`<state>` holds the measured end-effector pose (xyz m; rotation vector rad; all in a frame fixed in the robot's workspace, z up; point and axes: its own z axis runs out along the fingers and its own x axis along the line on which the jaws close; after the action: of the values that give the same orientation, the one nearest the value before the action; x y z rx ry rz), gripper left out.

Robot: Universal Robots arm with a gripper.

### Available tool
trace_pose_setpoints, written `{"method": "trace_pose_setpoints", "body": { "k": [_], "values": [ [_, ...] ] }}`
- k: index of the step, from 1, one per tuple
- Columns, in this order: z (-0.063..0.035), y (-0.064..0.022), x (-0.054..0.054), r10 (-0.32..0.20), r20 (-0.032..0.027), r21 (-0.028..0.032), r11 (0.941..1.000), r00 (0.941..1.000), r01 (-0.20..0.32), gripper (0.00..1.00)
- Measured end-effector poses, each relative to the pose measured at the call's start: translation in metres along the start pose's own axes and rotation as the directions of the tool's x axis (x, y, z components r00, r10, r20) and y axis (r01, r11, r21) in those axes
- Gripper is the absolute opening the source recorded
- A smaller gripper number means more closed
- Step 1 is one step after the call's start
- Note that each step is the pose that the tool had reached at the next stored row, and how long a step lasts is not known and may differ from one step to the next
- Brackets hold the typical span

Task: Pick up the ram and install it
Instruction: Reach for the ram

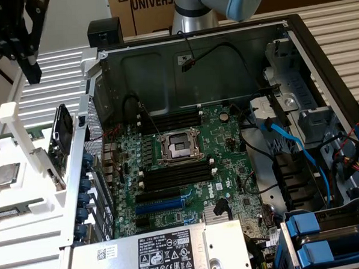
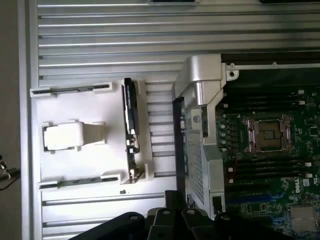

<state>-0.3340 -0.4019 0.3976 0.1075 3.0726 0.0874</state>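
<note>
Closed jaws, ram well apart

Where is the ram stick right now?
The ram stands on edge in the white holder at the exterior view's left, just outside the open computer case, with the silver processor chip lying nearby.

1. The arm appears at the top centre of the exterior view as a silver-grey tube, with a joint capped in pale blue beside it
2. The gripper is black, sits in the upper left of the exterior view and hangs with its tips pointing down
3. The jaws are closed together
4. In the wrist view the finger linkage shows as dark jointed bars
</note>
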Motion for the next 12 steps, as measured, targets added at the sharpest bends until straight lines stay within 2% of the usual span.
{"method": "trace_pose_setpoints", "body": {
  "k": [12],
  "values": [
    [-0.0038, -0.0061, 0.054, 0.0, 0.0, -0.0028, 1.0, 1.0, 0.0, 0.11]
  ]
}}
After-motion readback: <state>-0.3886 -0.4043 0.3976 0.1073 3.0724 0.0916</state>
